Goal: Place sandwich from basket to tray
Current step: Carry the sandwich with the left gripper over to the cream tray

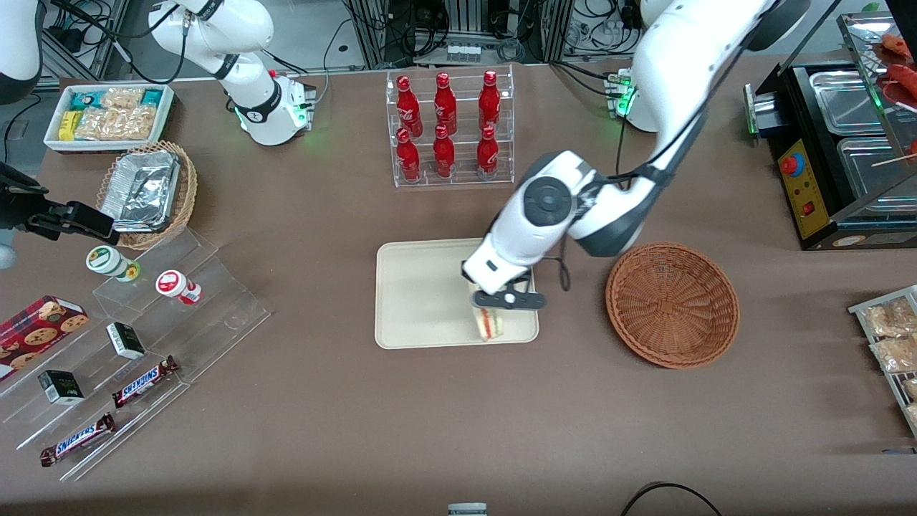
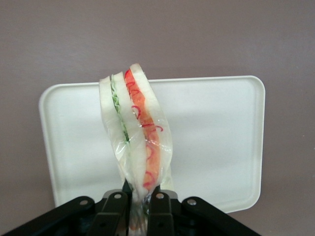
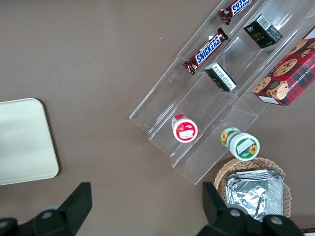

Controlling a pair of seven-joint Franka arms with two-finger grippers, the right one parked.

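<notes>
Sandwich (image 2: pixel 135 132) hangs pinched at one end in the claw (image 1: pixel 506 297), whose fingers (image 2: pixel 115 209) press together on its wrap. Its long axis runs away from the claw over the tray (image 1: pixel 423 294), the layers of green and red-orange filling standing on edge and its free end tipped toward the tray's edge nearest the front camera. It sits above the end of the tray that lies beside the basket (image 1: pixel 672 304). Most of the tray's flat bed shows bare toward the parked arm's end, and open brown counter (image 1: pixel 458 423) surrounds tray and basket.
</notes>
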